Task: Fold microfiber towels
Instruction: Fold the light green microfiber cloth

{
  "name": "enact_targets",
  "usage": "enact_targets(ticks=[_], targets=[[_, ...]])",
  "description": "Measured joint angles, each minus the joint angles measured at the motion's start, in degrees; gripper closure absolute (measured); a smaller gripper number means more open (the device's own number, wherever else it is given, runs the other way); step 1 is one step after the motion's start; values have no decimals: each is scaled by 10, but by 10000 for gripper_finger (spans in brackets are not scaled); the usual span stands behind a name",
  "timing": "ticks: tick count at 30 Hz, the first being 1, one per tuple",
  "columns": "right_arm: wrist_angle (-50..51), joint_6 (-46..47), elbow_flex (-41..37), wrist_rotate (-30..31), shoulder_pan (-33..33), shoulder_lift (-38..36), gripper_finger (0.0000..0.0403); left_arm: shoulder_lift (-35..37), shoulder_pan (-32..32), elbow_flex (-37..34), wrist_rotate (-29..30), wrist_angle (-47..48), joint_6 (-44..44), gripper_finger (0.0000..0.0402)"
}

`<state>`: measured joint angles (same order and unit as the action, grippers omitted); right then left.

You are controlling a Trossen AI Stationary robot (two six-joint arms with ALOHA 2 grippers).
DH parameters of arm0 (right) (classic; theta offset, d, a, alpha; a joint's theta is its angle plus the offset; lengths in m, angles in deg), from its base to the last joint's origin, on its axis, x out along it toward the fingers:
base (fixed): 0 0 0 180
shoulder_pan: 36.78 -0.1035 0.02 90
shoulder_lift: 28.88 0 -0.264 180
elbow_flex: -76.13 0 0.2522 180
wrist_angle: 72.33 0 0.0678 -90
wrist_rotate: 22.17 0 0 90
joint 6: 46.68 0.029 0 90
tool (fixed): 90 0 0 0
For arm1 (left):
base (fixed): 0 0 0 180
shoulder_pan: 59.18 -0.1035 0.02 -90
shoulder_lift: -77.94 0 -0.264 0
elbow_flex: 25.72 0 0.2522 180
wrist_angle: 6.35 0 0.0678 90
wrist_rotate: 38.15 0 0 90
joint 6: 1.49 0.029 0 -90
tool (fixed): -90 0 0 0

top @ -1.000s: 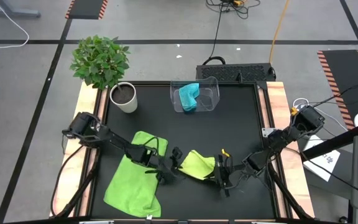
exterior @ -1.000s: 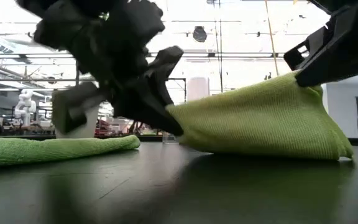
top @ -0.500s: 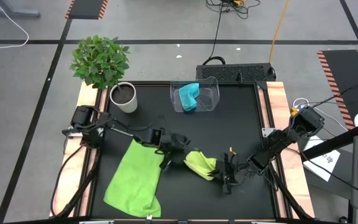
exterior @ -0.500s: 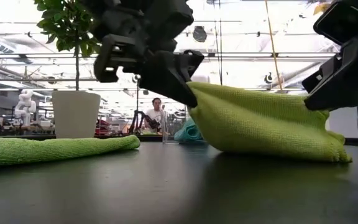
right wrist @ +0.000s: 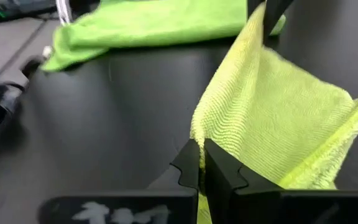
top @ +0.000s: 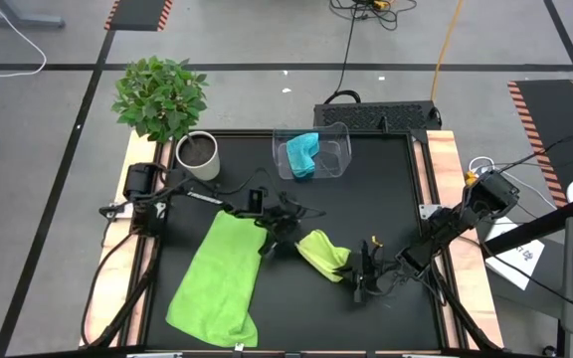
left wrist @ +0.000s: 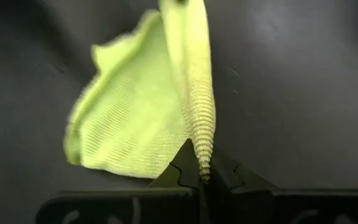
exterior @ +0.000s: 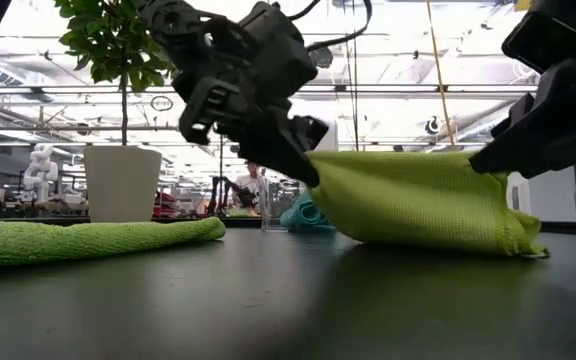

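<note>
The left hand (top: 288,225) and right hand (top: 358,268) each pinch tight one end of the small green towel (top: 322,253) above the table (top: 386,189).

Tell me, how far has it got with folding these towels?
Nothing looks finished yet. In hand: the left tool and right tool each pinch an end of the small lime-green towel, stretched between them above the table. Left: the larger lime-green towel lies spread out, and the turquoise towel sits bunched in the clear bin.
</note>
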<state>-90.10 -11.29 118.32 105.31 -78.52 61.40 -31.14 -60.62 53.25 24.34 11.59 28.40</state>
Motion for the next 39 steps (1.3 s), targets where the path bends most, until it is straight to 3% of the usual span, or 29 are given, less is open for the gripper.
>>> enact_targets(ticks=[6, 16, 27, 39], targets=[[-29, 8, 1, -20, -10, 0, 403, 5, 40, 0, -1, 55, -3, 399], [-115, 14, 1, -126, -10, 0, 401, 20, 121, 7, -25, 73, -67, 399], [-70, 64, 1, -130, -8, -1, 400, 12, 72, 34, -98, 92, -80, 399], [8, 122, 0, -137, 16, -1, 399, -67, 13, 33, -136, 54, -96, 400]])
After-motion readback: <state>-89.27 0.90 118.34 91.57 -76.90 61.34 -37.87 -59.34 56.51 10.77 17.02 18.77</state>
